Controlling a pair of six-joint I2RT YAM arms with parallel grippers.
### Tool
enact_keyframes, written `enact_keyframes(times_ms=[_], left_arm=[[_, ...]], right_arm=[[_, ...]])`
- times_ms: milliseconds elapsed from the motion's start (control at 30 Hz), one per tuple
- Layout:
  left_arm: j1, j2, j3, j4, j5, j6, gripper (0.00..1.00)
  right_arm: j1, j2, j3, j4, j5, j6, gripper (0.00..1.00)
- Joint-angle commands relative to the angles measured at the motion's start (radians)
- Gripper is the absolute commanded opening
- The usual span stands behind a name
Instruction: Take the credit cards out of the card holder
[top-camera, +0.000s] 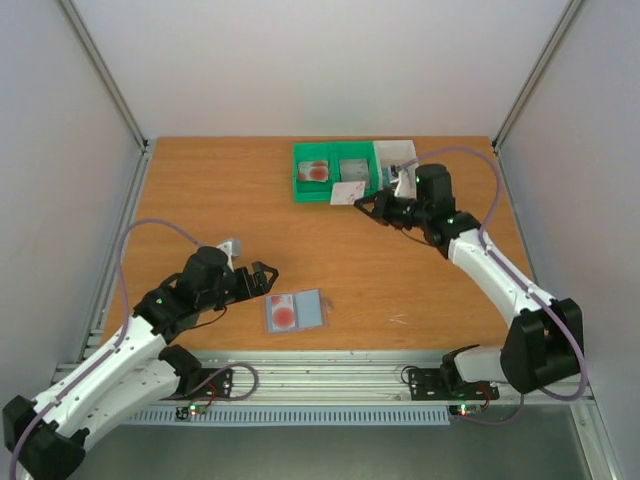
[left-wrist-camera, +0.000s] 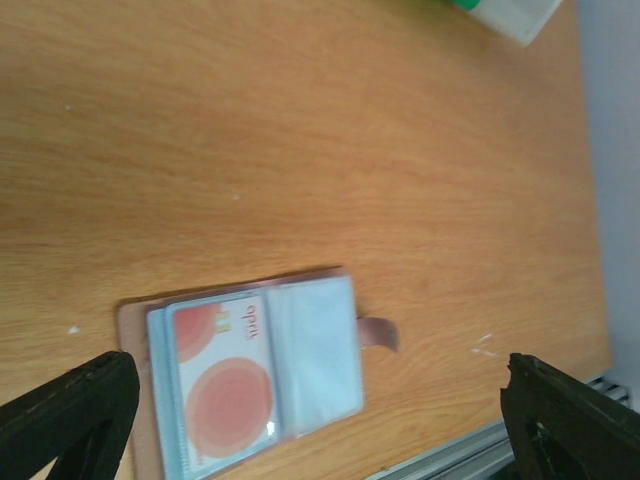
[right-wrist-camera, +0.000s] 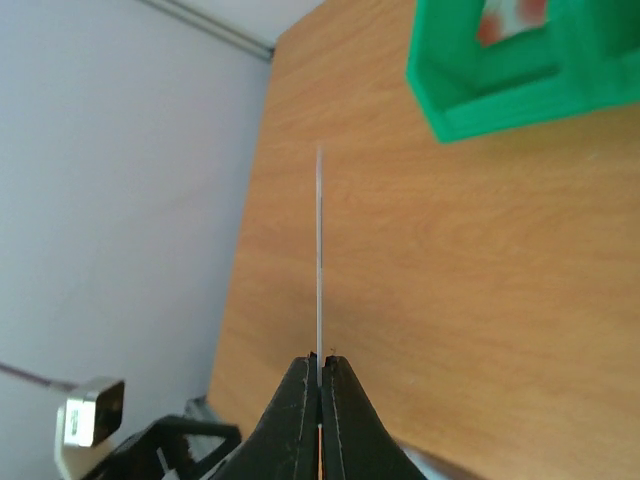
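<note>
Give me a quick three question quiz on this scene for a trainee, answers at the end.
1. True or false: the right claw, near the green tray, is shut on a card.
2. Where does the card holder lie? A in the green tray; B open on the table by the left claw; C in the right claw.
3. Fill in: the left claw is ____ (open or shut).
Key: 1 true; 2 B; 3 open.
</note>
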Motion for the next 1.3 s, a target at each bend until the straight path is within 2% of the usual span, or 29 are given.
enact_keyframes(times_ms=[0,200,433,733,900,1267], left_arm=[[0.011,0.087,0.034,-0.035,0.021,0.096,0.99],[0.055,0.213,0.030,0.017,0.116,0.132,0.99],[0.080,0.240,0.003,0.063,0.157,0.135,0.99],[0.087,0.252,-0.032,0.109,0.181,0.095,0.99],[0.089,0.263,-0.054,0.144,0.193,0.091,0.99],[0.089,0.298,-0.032,0.163,0.192,0.098,0.99]], right_arm=[[-0.055,0.094,0.170,-0.261,0.027,-0.209,0.01],[-0.106,0.286,0.367,-0.364,0.116,-0.322,0.01],[-0.126,0.508,0.584,-0.430,0.191,-0.356,0.01],[-0.126,0.781,0.872,-0.520,0.174,-0.396,0.01],[-0.128,0.937,1.082,-0.643,0.157,-0.430,0.01],[-0.141,1.176,1.407,-0.810,0.146,-0.428,0.01]])
